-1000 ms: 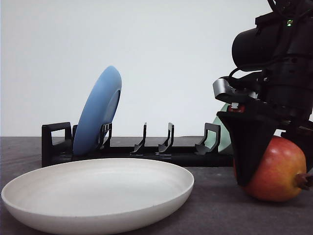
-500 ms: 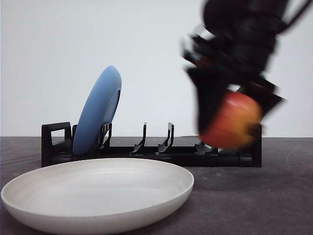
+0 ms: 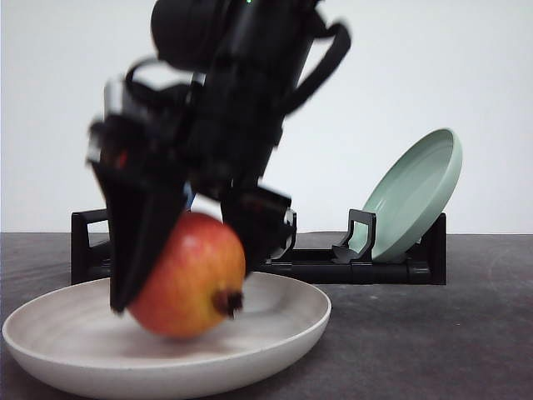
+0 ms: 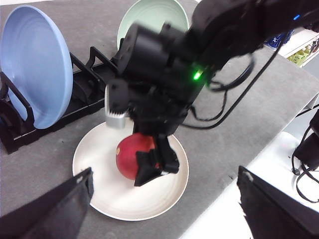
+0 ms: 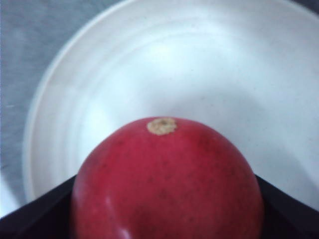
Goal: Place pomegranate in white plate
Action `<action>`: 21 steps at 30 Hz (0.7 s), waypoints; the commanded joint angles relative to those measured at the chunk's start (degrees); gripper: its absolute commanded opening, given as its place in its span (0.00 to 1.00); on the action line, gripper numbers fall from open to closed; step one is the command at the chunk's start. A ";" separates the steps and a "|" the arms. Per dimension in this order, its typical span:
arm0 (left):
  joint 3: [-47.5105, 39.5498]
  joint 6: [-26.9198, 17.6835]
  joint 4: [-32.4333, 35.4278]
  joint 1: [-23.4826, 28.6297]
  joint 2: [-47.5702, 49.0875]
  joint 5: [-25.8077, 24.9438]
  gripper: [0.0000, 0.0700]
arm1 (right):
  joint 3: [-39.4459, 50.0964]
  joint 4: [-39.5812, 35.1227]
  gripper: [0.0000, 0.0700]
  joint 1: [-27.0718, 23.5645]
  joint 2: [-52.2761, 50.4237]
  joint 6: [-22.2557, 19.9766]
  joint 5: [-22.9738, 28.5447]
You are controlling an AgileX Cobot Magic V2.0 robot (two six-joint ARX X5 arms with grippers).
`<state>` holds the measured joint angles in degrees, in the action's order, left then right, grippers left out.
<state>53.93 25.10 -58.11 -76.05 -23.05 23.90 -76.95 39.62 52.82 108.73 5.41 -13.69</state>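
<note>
The pomegranate [image 3: 187, 275], red shading to orange with a dark calyx stub, hangs low inside the white plate [image 3: 50, 346] at the front left of the table. My right gripper [image 3: 187, 267] is shut on it, one black finger on each side. Blur hides whether the fruit touches the plate. From the left wrist view the pomegranate [image 4: 130, 154] sits over the middle of the white plate [image 4: 107, 191], held by the right gripper [image 4: 144, 159]. My left gripper [image 4: 164, 184] stays high above, open and holding nothing. The right wrist view has the pomegranate [image 5: 167, 184] close up over the white plate [image 5: 199, 64].
Behind the white plate runs a black dish rack [image 3: 366, 267]. A pale green plate [image 3: 412, 196] leans in its right end, and a blue plate [image 4: 35, 64] stands in its left end. The table's edge [image 4: 234, 174] runs close by the white plate.
The right arm lifted the pomegranate off the table at the right, swung it left and lowered it into the white plate. The green plate is now uncovered.
</note>
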 commanded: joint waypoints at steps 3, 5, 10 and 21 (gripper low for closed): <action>0.74 0.13 0.44 -0.90 -0.17 0.11 0.79 | -1.18 -0.50 0.59 0.72 2.07 0.63 0.20; 0.74 0.13 0.44 -0.90 -0.17 0.11 0.79 | -1.18 -0.35 0.60 0.71 2.21 0.63 0.21; 0.74 0.32 0.42 -0.90 -0.17 0.09 0.79 | -1.16 -0.40 0.82 0.67 2.22 0.63 0.10; 0.74 1.21 0.42 -0.90 -0.17 0.11 0.79 | -2.97 0.54 1.00 0.14 -0.93 0.07 0.27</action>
<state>53.93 25.56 -58.11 -76.05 -23.05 23.90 -77.99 40.36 52.58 108.67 5.81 -13.46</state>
